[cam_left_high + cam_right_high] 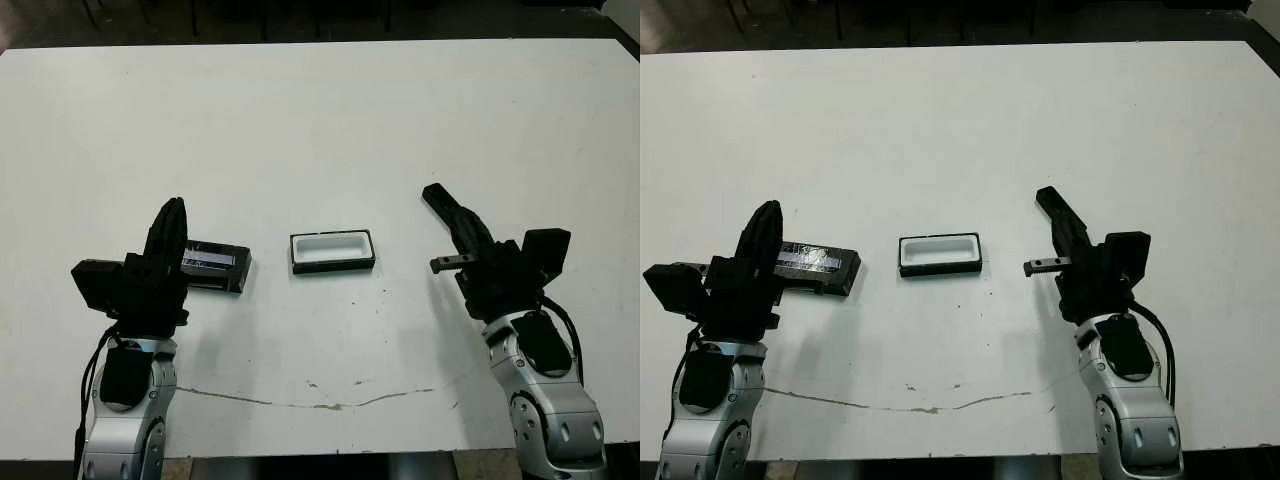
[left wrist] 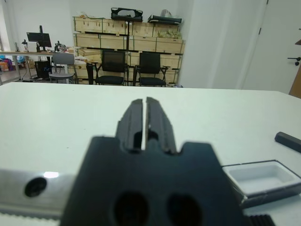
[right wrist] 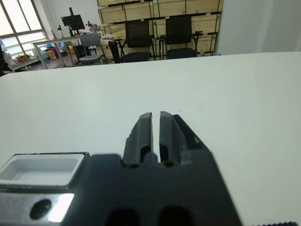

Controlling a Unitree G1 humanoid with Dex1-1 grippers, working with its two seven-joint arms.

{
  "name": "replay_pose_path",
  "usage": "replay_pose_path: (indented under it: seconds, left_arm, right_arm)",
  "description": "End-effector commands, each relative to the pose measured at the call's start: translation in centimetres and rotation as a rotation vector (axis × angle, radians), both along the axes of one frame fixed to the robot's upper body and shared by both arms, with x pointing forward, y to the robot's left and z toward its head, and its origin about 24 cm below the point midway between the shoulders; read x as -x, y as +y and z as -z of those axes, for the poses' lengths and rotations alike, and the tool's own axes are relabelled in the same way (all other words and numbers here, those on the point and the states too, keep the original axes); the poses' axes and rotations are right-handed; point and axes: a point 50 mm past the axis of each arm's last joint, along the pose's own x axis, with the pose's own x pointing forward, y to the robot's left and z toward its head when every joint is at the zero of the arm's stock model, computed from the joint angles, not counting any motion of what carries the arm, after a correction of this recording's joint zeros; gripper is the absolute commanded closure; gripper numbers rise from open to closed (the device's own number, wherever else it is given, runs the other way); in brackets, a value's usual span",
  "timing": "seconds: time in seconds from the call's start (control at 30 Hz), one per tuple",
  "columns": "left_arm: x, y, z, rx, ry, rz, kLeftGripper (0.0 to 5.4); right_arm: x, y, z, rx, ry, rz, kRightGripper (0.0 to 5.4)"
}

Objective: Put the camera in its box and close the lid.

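Note:
The box [image 1: 332, 251] lies open in the middle of the white table, its white lining up and nothing inside it; it also shows in the left wrist view [image 2: 263, 178] and the right wrist view [image 3: 40, 170]. The lid [image 1: 218, 266], black with a silvery stripe, lies flat to the box's left, partly hidden behind my left gripper [image 1: 177, 204]. That gripper is shut and holds nothing, hovering just beside the lid. My right gripper [image 1: 431, 192] is shut too and holds nothing, well off to the right of the box. The camera lies on the table by my right gripper's fingers.
A thin crack [image 1: 320, 403] runs across the table [image 1: 320, 130] near its front edge. The table's far half stretches bare and white. Beyond it, the wrist views show office chairs [image 2: 131, 68] and wooden crates.

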Motion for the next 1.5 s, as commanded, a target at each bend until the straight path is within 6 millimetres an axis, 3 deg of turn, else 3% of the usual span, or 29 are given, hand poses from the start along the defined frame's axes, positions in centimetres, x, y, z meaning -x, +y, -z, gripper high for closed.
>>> replay_pose_path:
  seconds: [0.03,0.37,0.67,0.87,1.0,1.27,1.5]
  left_arm:
    - [0.3,0.0,0.4,0.005,0.021,-0.002,5.4]
    - [-0.2,-0.1,0.4,0.009,0.02,-0.003,5.4]
    - [0.1,0.1,0.2,0.008,0.015,-0.005,5.4]
    - [0.1,0.3,0.1,0.003,0.016,-0.007,5.4]
    - [0.1,0.4,0.0,-0.012,0.013,-0.005,5.4]
    - [0.1,0.6,0.0,-0.022,0.025,-0.001,5.4]
    - [0.1,0.6,-0.1,-0.043,0.037,0.003,5.4]
  right_arm:
    - [0.1,-0.3,0.2,0.007,0.007,0.014,5.38]
    - [-0.2,-1.9,0.3,0.069,0.049,0.004,5.38]
    - [-1.5,-3.8,-3.4,0.18,-0.045,0.001,5.38]
    - [-3.4,-5.0,-5.1,0.264,0.005,-0.061,5.38]
    - [-5.2,-6.1,-5.3,0.255,0.121,-0.181,4.96]
    - [-7.4,-6.7,-4.1,0.117,0.351,-0.38,3.59]
    - [-8.3,-7.2,-3.1,0.131,0.396,-0.419,2.35]
